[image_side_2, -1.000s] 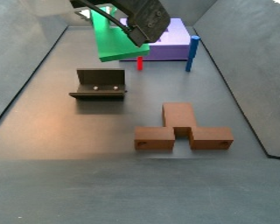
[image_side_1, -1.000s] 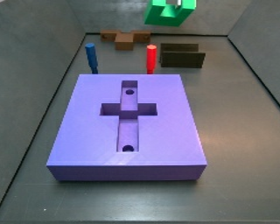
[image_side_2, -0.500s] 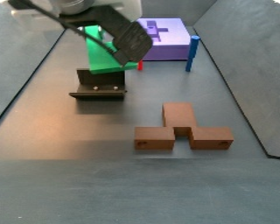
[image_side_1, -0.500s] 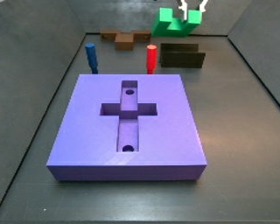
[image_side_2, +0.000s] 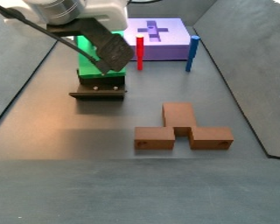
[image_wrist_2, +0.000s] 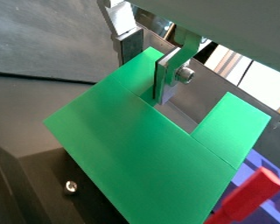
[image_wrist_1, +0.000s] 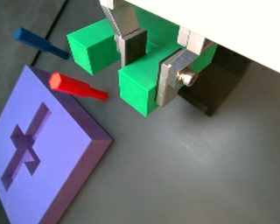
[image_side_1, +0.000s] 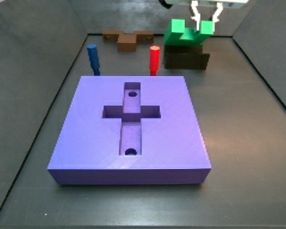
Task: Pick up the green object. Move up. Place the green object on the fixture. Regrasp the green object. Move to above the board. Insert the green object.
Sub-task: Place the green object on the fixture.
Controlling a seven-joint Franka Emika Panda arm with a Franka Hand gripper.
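Clearly the gripper (image_wrist_1: 154,63) is closed on one prong of the green object (image_wrist_1: 136,83), just above the fixture (image_side_1: 188,59) — it looks rigid, light, smooth; flat prong faces suit gripping.

A side view looks down the length of the grey tabletop (image_side_1: 247,179) from the end nearest the board (image_side_1: 133,125), which fills the foreground; the fixture (image_side_1: 188,59) sits far back. A side view looks from the opposite end, lower and closer to the brown blocks (image_side_2: 184,127), with the fixture (image_side_2: 99,86) at mid-distance and the board (image_side_2: 157,39) far behind. Both side views share the board, the fixture and the red peg (image_side_1: 154,58). Both wrist views look steeply down past the gripper (image_wrist_1: 154,64) from very close, its fingers (image_wrist_2: 170,72) near the top of the frame; the green object (image_wrist_2: 143,149) and red peg (image_wrist_1: 80,87) appear in both.
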